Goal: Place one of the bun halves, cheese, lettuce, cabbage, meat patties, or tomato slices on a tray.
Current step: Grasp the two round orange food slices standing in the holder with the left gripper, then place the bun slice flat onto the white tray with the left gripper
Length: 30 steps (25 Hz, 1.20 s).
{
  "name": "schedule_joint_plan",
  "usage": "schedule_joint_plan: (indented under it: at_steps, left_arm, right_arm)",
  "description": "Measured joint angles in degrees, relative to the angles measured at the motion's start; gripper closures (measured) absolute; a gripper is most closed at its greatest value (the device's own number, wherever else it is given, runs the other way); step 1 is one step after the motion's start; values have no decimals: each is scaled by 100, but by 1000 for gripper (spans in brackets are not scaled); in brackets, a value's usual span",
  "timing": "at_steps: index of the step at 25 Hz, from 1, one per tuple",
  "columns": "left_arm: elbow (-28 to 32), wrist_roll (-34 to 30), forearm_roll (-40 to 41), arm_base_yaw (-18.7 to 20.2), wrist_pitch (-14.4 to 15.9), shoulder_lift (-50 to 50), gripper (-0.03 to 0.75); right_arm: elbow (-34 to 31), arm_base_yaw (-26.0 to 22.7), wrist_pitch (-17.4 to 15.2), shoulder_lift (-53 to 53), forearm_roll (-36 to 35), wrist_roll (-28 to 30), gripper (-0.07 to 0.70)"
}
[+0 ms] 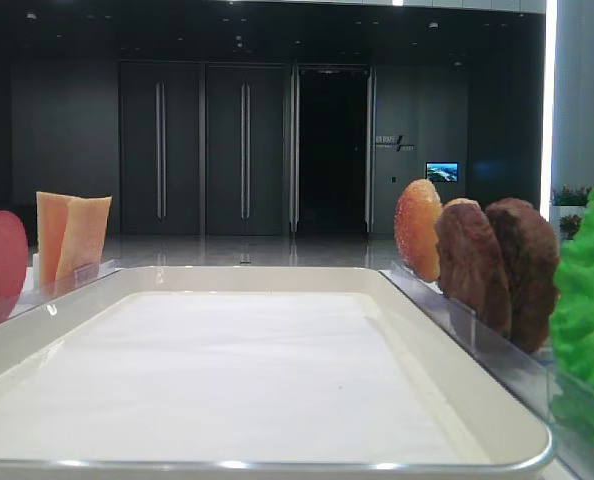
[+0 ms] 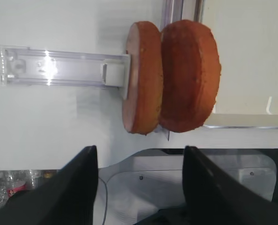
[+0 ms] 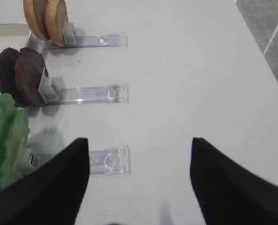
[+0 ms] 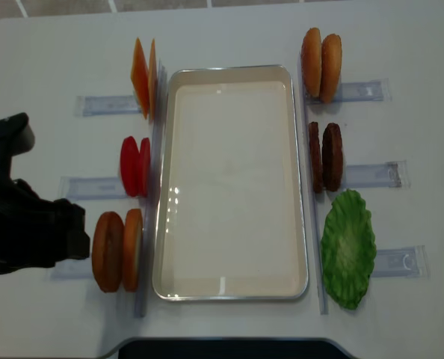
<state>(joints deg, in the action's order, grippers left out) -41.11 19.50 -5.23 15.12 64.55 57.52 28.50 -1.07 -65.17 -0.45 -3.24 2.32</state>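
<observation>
The cream tray (image 4: pixel 229 69) lies mid-table with nothing on it. To its left stand cheese slices (image 4: pixel 143 75), tomato slices (image 4: pixel 134 166) and two bun halves (image 4: pixel 117 250). To its right are two more bun halves (image 4: pixel 321 54), meat patties (image 4: pixel 325 155) and a green lettuce leaf (image 4: pixel 348 247). Cabbage is out of view. My left gripper (image 2: pixel 139 187) is open, a short way back from the left bun halves (image 2: pixel 171 77), touching nothing. My right gripper (image 3: pixel 139 183) is open over bare table, right of the lettuce (image 3: pixel 5 140), patties (image 3: pixel 22 77) and buns (image 3: pixel 45 18).
Each food pair stands upright in a clear plastic holder with a rail (image 4: pixel 371 176) running outward from the tray. My left arm (image 4: pixel 28 224) covers the table's left edge. The table top by the left bun halves lies under the left gripper.
</observation>
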Motion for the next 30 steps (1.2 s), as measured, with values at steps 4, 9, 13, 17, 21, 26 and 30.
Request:
schedule_joint_plan:
  at_steps: [4,9,13,17,21,26,30]
  left_arm:
    - [0,234,44,382,-168,248,276]
    - [0,486,57,831,-500,591,276]
    - [-40,647,57,1144,-709,885,276]
    - [-230,769,104,1287,-777,1076,276]
    - [-346,867,130,1398,-876,1202,276]
    - [-353,913,175,1418,-907,1415,276]
    - [-353,948,266,1418,-971,1525,276]
  right_arm:
    - [0,0,0,0,0,0,161]
    - [0,0,0,0,0,0,161]
    - [0,0,0,0,0,0,161]
    - [0,0,0,0,0,0,161]
    - [0,0,0,0,0,0,161]
    - [0,0,0,0,0,0,161]
    - [0,0,0,0,0,0,161]
